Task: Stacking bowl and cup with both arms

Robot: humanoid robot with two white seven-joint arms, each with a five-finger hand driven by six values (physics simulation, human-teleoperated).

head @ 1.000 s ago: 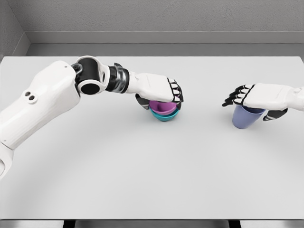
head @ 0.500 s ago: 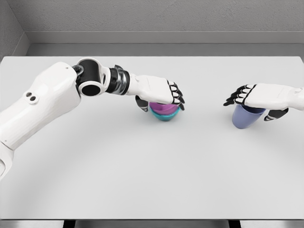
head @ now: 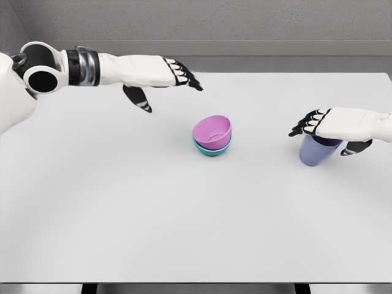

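A purple bowl (head: 212, 130) sits nested in a teal bowl (head: 213, 149) at the middle of the white table (head: 153, 214). My left hand (head: 164, 79) hovers up and to the left of the bowls, fingers spread, holding nothing. At the right, a blue-violet cup (head: 315, 150) stands on the table, tilted slightly. My right hand (head: 327, 130) lies over its rim with the fingers to the left and the thumb at the right side, not grasping it.
A grey wall (head: 208, 24) runs behind the table's far edge. The table's front edge (head: 196, 283) lies at the bottom of the view.
My left hand has let go of the purple bowl and pulled up and back to the left. The bowls stay stacked. The right hand and the cup have not moved.
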